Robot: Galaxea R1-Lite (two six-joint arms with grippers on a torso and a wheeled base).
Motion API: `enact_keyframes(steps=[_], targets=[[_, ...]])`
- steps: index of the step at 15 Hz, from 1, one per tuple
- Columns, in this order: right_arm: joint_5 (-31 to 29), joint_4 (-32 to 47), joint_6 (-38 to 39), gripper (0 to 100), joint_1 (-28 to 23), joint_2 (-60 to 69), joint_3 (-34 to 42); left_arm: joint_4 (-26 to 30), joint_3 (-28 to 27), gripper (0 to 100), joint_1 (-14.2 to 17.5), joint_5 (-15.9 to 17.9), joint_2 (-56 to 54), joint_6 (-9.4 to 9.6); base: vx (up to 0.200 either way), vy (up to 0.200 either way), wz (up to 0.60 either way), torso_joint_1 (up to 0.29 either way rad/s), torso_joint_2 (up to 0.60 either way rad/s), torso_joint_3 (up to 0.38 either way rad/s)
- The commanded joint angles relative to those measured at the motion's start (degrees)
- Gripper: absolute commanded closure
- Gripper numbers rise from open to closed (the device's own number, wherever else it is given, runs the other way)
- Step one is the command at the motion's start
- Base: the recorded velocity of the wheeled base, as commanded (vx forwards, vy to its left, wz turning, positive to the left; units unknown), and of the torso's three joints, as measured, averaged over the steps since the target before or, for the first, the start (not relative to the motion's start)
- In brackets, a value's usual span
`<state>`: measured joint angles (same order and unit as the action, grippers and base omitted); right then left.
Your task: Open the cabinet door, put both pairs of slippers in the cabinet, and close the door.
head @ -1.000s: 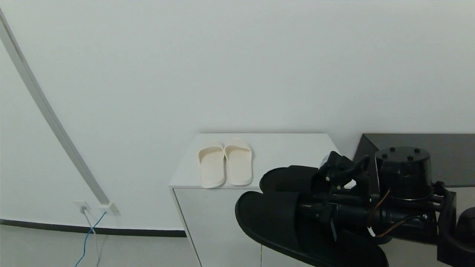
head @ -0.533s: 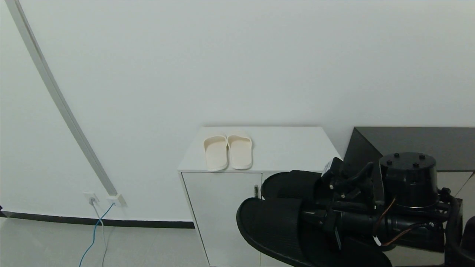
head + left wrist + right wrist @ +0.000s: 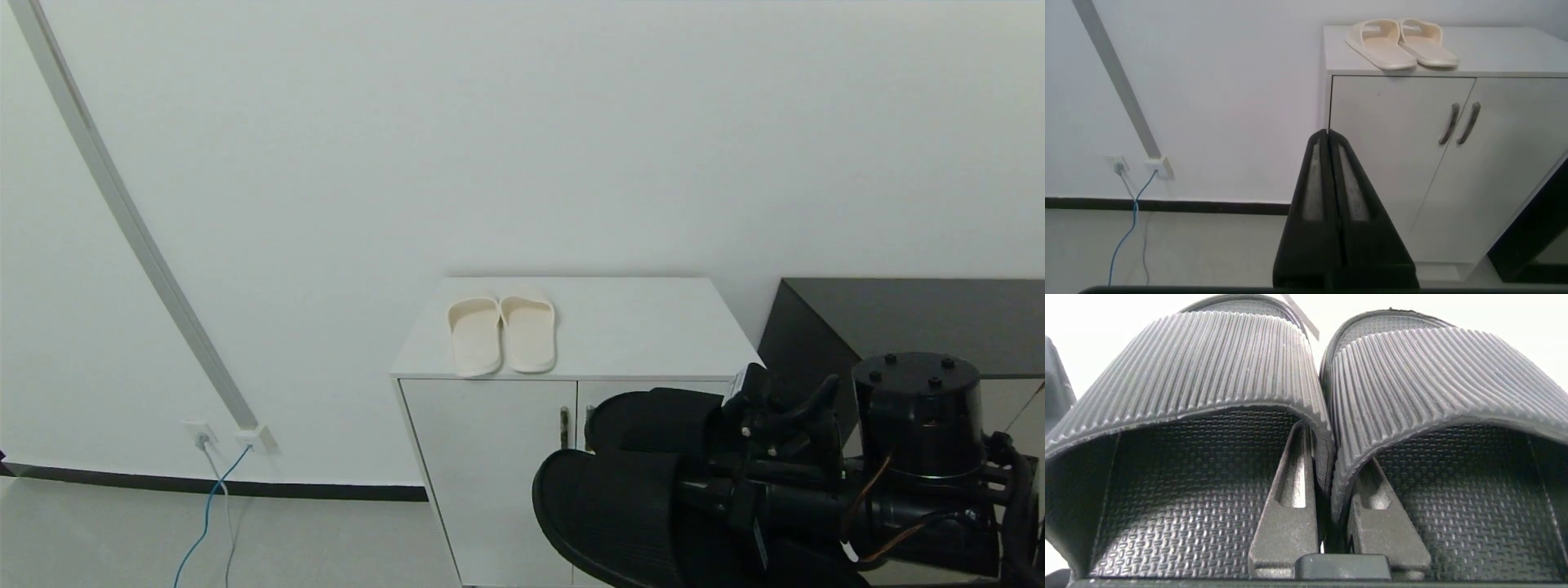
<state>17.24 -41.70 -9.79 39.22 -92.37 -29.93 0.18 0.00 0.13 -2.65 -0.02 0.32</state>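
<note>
White wall (image 3: 522,122) backs a shut white two-door cabinet (image 3: 490,457) bearing cream open-toe slippers (image 3: 501,333); right fingers (image 3: 1290,494) pinch black ribbed slippers (image 3: 620,498); left fingers (image 3: 1315,196) press together.

Black slippers (image 3: 629,490): matt rubbery plastic, ribbed straps, pebbled footbeds
Cream slippers (image 3: 476,335): smooth matt foam-like plastic
Cabinet (image 3: 490,457): smooth white panels, faint sheen
Door handles (image 3: 1449,124): brushed metal look
Right gripper fingers (image 3: 1288,490): matt dark plastic
Left gripper fingers (image 3: 1317,188): matt black, rough grey pads
Floor (image 3: 98,539): smooth grey, slightly glossy
Wall (image 3: 522,139): matt white paint
</note>
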Motion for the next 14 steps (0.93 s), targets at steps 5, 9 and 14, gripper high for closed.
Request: enact_keyframes(steps=[5,9,14], targets=[[0.1,-1.3,-0.2,100,0.2,-1.1,0.8,0.0,0.0,0,0.0,0.1,0.0,0.12,0.0,0.0,0.0,-0.037,0.08,0.051],[0.1,-1.3,-0.1,100,0.2,0.0,1.6,0.0,0.0,0,0.0,0.1,0.0,0.12,0.0,0.0,0.0,-0.151,0.35,0.19],[0.1,-1.2,-0.2,100,0.3,-0.2,1.9,0.0,0.0,0,0.0,0.1,0.0,0.12,0.0,0.0,0.0,-0.163,0.38,0.212]])
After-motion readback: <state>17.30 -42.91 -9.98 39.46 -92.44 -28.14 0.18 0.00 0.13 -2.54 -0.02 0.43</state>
